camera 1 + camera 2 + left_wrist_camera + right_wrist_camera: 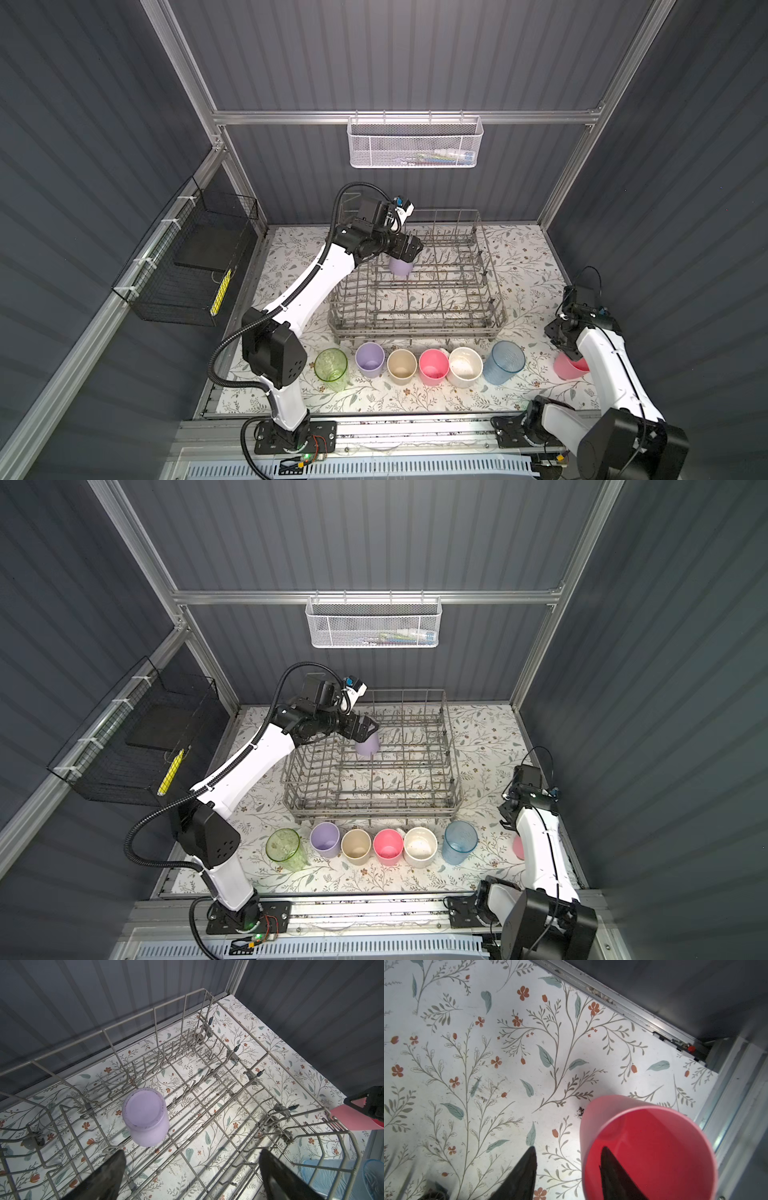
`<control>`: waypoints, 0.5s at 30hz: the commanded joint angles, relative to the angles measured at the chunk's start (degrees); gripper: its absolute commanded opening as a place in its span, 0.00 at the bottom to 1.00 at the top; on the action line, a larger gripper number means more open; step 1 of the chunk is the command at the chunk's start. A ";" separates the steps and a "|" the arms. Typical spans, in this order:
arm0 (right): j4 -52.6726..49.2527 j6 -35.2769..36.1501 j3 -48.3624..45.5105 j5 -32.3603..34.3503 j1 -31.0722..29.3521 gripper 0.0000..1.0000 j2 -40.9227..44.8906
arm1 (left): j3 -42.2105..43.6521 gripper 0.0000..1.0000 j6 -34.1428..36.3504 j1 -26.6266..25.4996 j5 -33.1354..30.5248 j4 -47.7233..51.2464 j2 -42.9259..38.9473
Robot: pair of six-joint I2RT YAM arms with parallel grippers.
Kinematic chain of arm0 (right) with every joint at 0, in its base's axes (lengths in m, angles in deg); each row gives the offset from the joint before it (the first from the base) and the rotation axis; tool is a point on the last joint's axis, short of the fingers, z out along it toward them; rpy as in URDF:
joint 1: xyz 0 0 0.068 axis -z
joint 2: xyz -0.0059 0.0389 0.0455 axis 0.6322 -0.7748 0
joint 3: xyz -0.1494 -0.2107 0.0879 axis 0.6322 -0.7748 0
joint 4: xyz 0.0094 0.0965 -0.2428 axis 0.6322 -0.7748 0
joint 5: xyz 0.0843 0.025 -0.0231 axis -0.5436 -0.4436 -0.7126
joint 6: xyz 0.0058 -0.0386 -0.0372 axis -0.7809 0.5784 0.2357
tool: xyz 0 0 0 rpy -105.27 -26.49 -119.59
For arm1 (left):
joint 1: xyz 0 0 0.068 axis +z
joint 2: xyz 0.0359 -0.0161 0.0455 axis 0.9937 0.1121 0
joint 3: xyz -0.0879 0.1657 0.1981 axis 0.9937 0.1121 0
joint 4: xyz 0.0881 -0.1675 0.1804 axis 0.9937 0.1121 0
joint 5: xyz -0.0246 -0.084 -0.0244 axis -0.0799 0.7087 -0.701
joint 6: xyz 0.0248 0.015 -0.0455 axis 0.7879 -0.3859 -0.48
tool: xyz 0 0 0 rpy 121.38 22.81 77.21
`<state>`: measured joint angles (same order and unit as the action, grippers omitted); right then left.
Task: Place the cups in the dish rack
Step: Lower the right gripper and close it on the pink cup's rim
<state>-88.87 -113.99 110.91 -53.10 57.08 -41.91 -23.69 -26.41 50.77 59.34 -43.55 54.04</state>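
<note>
Currently in hand: pink cup (664, 1136), at the near right of the table (519, 257), right of the row and well apart from the rack (415, 330). It stands mouth up, long axis about upright.

Right gripper (569, 1148): above the cup's rim, jaws part-way apart and straddling the wall. One finger is inside the mouth, the other outside and clear of the wall. Nothing is clamped yet.

Key relation: the cup wall lies between the fingers, nearer the inner one. By judgement, the grip turns on the outer finger meeting that wall. The right arm is much the nearer to this cup.

Left gripper (192, 1152): over the rack's far left, jaws at full spread, empty.

Lilac cup (145, 1118): in the rack, far left, base up, axis leaning slightly among the tines.

Row along the rack's near side, left to right, all mouth up: green cup (331, 368), second lilac cup (370, 359), beige cup (401, 365), second pink cup (434, 366), cream cup (465, 366), blue cup (504, 361).

Judgement: the pink cup likely needs inverting, then carrying left and far to the rack.
</note>
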 commanded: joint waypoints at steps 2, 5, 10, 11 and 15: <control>1.65 0.18 -1.58 -1.03 0.45 0.47 -0.58 | -1.68 1.00 0.56 0.36 0.29 1.40 -0.26; 2.48 -0.01 -2.28 -1.88 0.55 0.44 -1.08 | -1.62 1.00 0.56 0.36 0.19 1.49 -0.17; 2.98 -0.36 -2.85 -2.24 0.62 0.36 -1.15 | -1.99 1.00 0.56 0.36 0.04 1.49 0.03; 3.09 -0.31 -2.94 -2.32 0.66 0.34 -0.96 | -2.06 1.00 0.56 0.36 -0.04 1.55 0.09; 3.02 -0.26 -3.05 -2.22 0.68 0.23 -0.34 | -2.51 1.00 0.55 0.36 -0.13 1.57 0.49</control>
<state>-86.01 -114.21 108.42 -55.41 57.45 -42.91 -23.76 -26.41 50.77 59.32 -43.53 54.04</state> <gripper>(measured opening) 0.251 0.997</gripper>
